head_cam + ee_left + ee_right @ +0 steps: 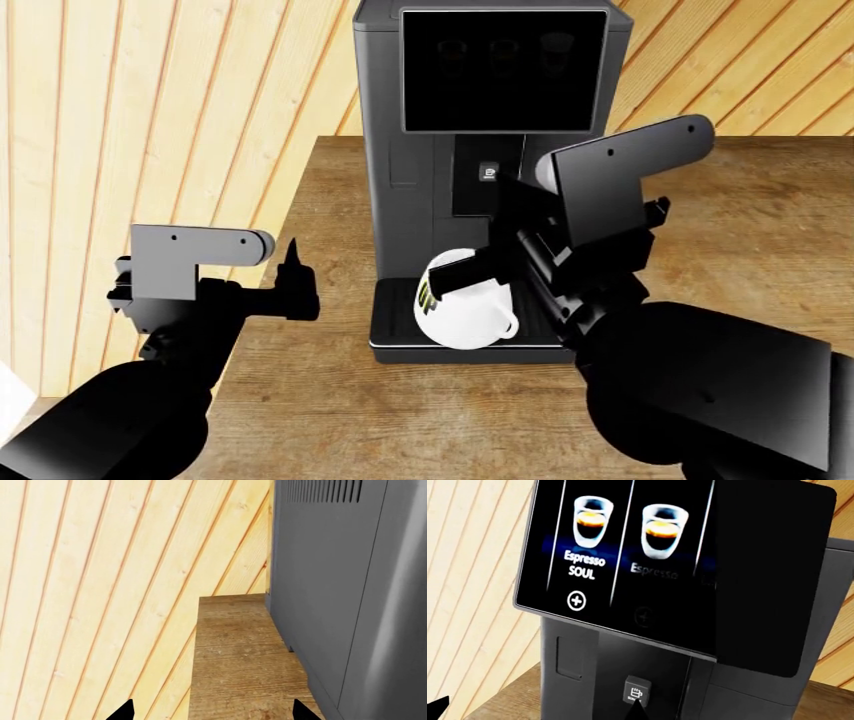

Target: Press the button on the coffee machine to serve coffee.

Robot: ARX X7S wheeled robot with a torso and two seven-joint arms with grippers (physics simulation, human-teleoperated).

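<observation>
Just in front of the right gripper (537,707), the button (635,692) is found on the dark front of the coffee machine (787,630), under the glossy screen (627,555). In the right wrist view one black fingertip (636,709) points at the lower edge of this small pale key and seems to be very near to it or touching it; contact cannot be confirmed. The other fingertip is seen far to the side, so the jaws stand wide apart and nothing is held between them. It is judged that the gripper is kept like this so that a single finger can be used for the push.

Below the right gripper, a white mug (463,312) is placed on the drip tray (400,340), under the spout column, presumably so that the coffee can be received there. In the head view the button (489,172) is seen beside the right arm, above the mug.

Further out, the left gripper (296,275) is held at the left side of the machine, apart from it. Its two tips are seen in the left wrist view with a wide gap and nothing between them, over the wooden tabletop (240,655) and beside the grey side wall of the machine. It is probably kept there so as not to disturb the pressing. A wall of pale planks (160,120) stands behind.

The press is judged to be just beginning or about to begin.
</observation>
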